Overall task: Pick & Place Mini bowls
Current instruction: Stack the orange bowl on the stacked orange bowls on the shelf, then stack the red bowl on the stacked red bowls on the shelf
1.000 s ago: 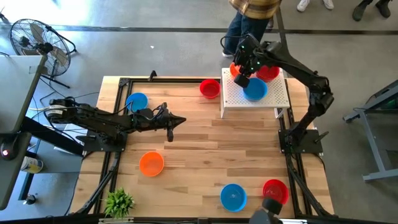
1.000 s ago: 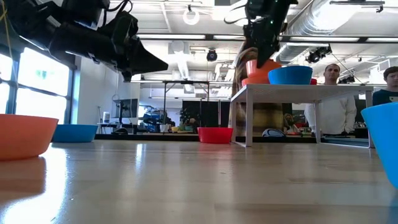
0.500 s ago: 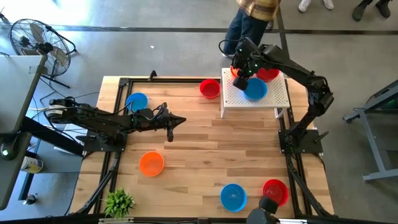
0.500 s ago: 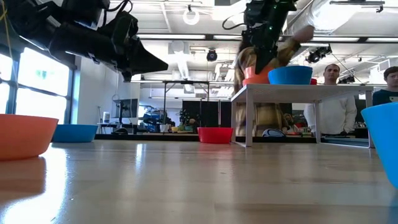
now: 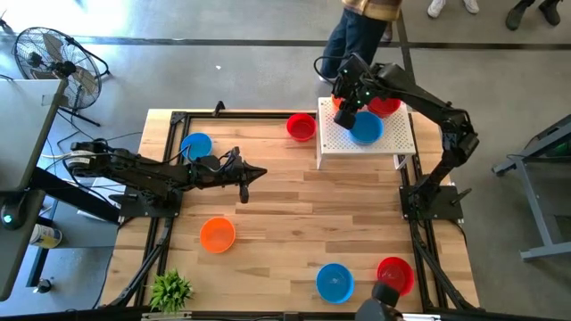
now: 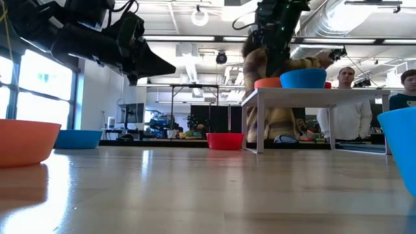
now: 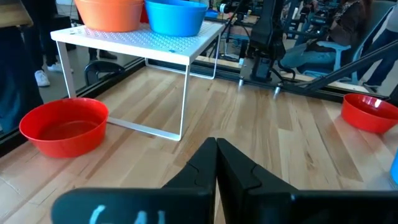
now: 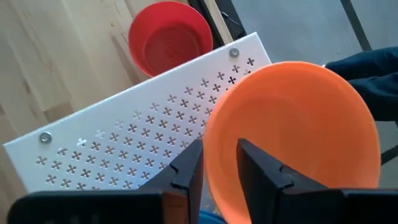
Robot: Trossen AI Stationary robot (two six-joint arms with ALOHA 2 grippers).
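While our left gripper (image 5: 254, 173) waits clenched shut over the wooden table (image 5: 285, 223), well away from the white perforated stand (image 5: 388, 138), our right gripper (image 8: 219, 168) hangs over that stand's far left corner. Its fingers (image 8: 261, 165) straddle the near rim of an orange bowl (image 8: 292, 134), one inside and one outside, with a slight gap showing, so we cannot tell whether they grip it or have let go. The orange bowl sits on the stand beside a blue bowl (image 5: 366, 128), with a red bowl (image 5: 385, 105) behind that. Off the stand, another red bowl (image 5: 302, 126) rests on the table just beside its left leg. Farther from the stand lie a blue bowl (image 5: 196, 145), an orange bowl (image 5: 217, 234), and a blue and red pair (image 5: 335, 282) near the table's front edge.
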